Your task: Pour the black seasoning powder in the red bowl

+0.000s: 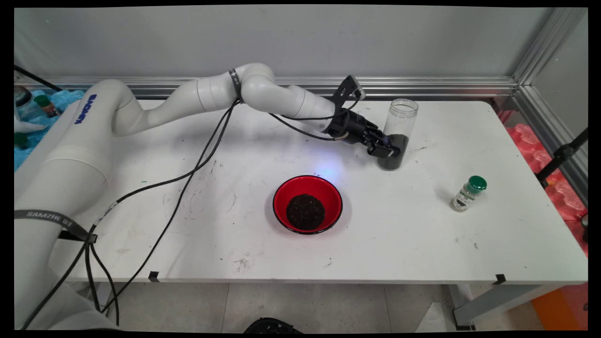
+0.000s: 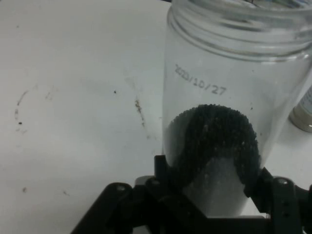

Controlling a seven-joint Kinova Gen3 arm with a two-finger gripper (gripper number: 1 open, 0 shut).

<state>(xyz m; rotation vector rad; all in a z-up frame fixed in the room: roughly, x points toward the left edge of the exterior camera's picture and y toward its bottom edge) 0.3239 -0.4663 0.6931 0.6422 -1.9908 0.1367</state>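
A tall clear jar (image 1: 399, 123) without a lid stands upright on the white table (image 1: 422, 234), right of centre toward the back. Dark grains fill its lower part. My gripper (image 1: 388, 150) reaches in from the left, low against the table, and is shut on the jar's lower part. In the hand view the jar (image 2: 229, 97) sits between my fingers (image 2: 162, 166), which press its two sides, and the gripper (image 2: 209, 178) is at its grain-filled base. A red bowl (image 1: 281, 197) holding a heap of dark grains (image 1: 305, 212) stands in front of the jar, at mid-table.
A small spice bottle (image 1: 467, 193) with a green cap stands to the right of the bowl; in the hand view this bottle (image 2: 304, 114) shows at the right edge. Black cables (image 1: 188, 173) hang from the arm across the table's left half. An aluminium rail (image 1: 422, 87) runs along the back.
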